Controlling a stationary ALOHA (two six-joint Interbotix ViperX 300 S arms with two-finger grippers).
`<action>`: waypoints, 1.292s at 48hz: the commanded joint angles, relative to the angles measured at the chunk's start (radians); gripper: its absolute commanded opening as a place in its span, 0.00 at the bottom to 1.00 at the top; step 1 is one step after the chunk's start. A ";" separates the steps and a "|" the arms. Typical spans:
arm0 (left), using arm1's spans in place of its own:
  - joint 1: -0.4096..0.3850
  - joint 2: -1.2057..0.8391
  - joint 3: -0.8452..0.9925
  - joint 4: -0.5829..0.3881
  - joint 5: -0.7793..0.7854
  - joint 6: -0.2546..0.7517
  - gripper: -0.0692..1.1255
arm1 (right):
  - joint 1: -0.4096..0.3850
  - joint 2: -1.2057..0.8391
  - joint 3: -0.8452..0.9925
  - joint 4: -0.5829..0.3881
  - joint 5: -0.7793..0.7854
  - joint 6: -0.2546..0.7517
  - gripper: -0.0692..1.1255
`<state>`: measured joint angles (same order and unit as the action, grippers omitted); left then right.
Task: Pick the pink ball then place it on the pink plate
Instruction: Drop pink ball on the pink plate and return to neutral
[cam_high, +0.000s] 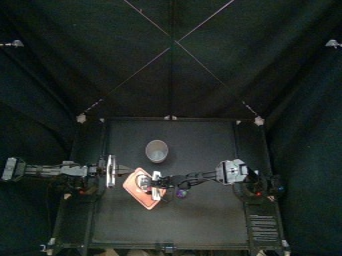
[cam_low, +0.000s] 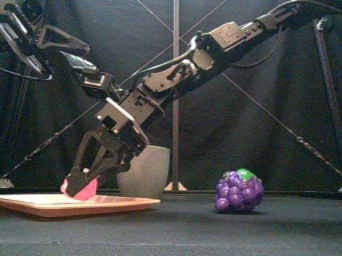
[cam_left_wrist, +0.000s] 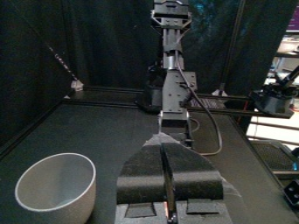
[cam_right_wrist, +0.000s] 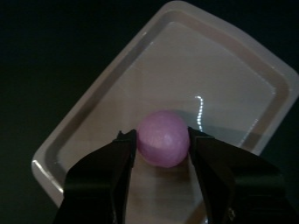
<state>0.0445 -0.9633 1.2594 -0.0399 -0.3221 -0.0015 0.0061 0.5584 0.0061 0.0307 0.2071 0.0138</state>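
The pink ball (cam_right_wrist: 163, 138) sits between the jaws of my right gripper (cam_right_wrist: 162, 162), which is shut on it. It hangs just over the pink plate (cam_right_wrist: 211, 61), above the plate's middle. In the front view the right gripper (cam_low: 86, 180) comes down at a slant from the upper right, and the ball (cam_low: 80, 188) is a little above the plate (cam_low: 114, 204) at the table's left. From above, the plate (cam_high: 130, 192) lies left of centre with the right gripper (cam_high: 148, 183) over it. My left gripper (cam_left_wrist: 172, 188) is shut on nothing and rests near the plate's left side (cam_high: 112, 170).
A tall grey speckled cup (cam_low: 144, 170) stands behind the plate (cam_high: 158, 150), also in the left wrist view (cam_left_wrist: 52, 185). A bunch of purple toy grapes (cam_low: 241, 190) lies to the right of the plate (cam_high: 178, 194).
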 joint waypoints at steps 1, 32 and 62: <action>0.002 0.003 -0.009 -0.002 -0.008 0.000 0.10 | -0.011 -0.029 -0.028 0.003 -0.003 -0.002 0.77; -0.005 0.003 -0.008 -0.006 -0.008 -0.002 0.10 | -0.003 -0.299 0.273 0.008 -0.224 -0.003 0.86; -0.006 0.002 0.002 -0.011 -0.008 -0.003 0.10 | -0.011 -0.756 0.838 0.087 -0.577 -0.005 0.86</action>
<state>0.0399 -0.9649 1.2732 -0.0476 -0.3221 -0.0031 0.0000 -0.1335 0.8130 0.1150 -0.3528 0.0077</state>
